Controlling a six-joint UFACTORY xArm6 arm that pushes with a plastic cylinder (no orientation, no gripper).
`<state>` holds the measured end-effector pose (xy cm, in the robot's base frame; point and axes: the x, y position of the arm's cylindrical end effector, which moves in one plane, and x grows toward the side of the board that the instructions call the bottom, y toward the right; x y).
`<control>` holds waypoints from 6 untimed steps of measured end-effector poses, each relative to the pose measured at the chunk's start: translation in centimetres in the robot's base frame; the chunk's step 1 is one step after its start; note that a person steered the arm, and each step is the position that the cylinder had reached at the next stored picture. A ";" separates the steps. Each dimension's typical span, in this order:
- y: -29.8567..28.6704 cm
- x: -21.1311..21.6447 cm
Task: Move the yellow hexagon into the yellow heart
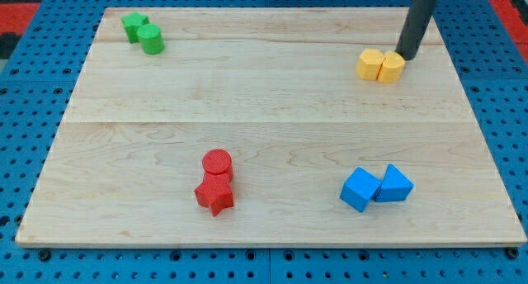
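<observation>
Two yellow blocks sit side by side and touching at the view's upper right. From here I cannot tell for sure which of them is the hexagon and which is the heart: there is the left yellow block and the right yellow block. My tip stands just to the upper right of the right yellow block, at its edge or barely off it. The dark rod rises from there out of the view's top.
A green star and a green cylinder touch at the upper left. A red cylinder and a red star touch at bottom centre. A blue cube and a blue triangle touch at lower right. The wooden board ends just beyond the yellow blocks.
</observation>
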<state>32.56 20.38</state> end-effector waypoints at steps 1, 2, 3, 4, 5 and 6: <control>-0.5 5.4; 1.8 4.2; 4.7 -0.6; -3.3 -1.3; -8.8 -0.9; -8.4 1.7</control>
<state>34.23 11.93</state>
